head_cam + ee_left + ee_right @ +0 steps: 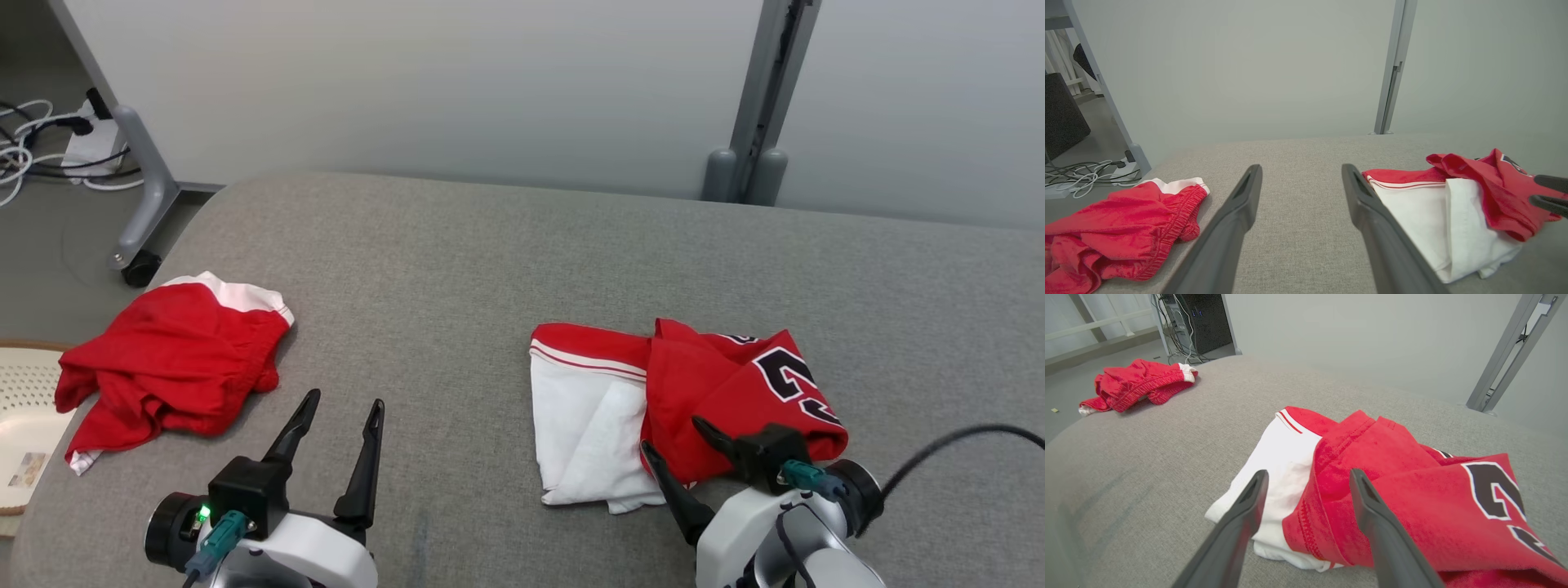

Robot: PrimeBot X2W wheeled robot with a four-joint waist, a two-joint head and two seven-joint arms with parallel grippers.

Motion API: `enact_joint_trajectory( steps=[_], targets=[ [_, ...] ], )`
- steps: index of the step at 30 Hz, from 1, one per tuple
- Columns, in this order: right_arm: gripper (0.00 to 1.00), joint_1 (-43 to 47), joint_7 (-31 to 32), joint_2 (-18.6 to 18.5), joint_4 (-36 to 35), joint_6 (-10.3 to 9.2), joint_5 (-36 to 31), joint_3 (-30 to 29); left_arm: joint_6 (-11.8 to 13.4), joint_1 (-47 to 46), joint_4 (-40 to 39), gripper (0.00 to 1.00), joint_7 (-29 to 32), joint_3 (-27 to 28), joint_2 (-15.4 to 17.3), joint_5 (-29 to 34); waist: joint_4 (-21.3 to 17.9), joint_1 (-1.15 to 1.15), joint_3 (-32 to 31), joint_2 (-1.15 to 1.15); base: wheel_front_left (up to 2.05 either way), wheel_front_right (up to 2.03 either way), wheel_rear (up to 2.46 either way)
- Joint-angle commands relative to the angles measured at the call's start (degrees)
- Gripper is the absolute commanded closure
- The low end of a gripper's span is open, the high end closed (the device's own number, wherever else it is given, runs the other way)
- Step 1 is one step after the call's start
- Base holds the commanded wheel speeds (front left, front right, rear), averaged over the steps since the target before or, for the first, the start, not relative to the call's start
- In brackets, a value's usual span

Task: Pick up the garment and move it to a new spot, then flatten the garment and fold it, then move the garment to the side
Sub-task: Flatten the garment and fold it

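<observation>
The left gripper (345,398) is held released over the bare grey desk (457,269). The right gripper (671,433) is also spread wide, with nothing grasped, at the near edge of the crumpled red-and-white garment (735,384), which is laid right of centre. Farther left, red shorts (171,367) are bunched by the desk's edge.

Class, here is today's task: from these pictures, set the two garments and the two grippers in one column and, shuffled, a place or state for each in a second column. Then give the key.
1. red shorts
2. numbered jersey
3. left gripper
4. right gripper

A. open, at the jersey's near edge
B. crumpled near the left edge of the grey surface
C. open, over bare surface
D. part red, part white, right of centre

Pairs: 1-B, 2-D, 3-C, 4-A
</observation>
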Motion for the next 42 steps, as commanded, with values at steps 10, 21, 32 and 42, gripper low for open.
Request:
enact_joint_trajectory(
  steps=[10,21,32,42],
  targets=[
    [1.0,-6.57,2.17,-1.01,10.31,0.01,3.38,2.45,-0.09,-2.81,2.93,0.0,-2.14,-0.11,-1.06,-0.49,1.7,0.0,2.51,0.0,0.0,0.0,0.0],
    [1.0,-2.22,-3.4,-3.55,5.94,0.01,5.02,-9.88,0.52,-1.71,3.66,0.0,-2.98,0.61,-0.67,-1.14,-1.53,0.0,1.69,0.0,0.0,0.0,0.0],
    [1.0,1.88,-2.54,-4.54,3.48,0.01,3.02,-28.99,0.85,-3.23,2.69,0.0,-3.01,0.59,-0.26,-1.27,-5.51,0.0,3.56,0.0,0.0,0.0,0.0],
    [0.93,-1.95,-6.72,-5.17,13.85,0.01,3.74,-41.26,0.48,-4.66,2.66,0.0,-3.07,0.32,0.24,-1.26,-5.99,0.0,6.08,0.0,0.0,0.0,0.0]
  ],
)
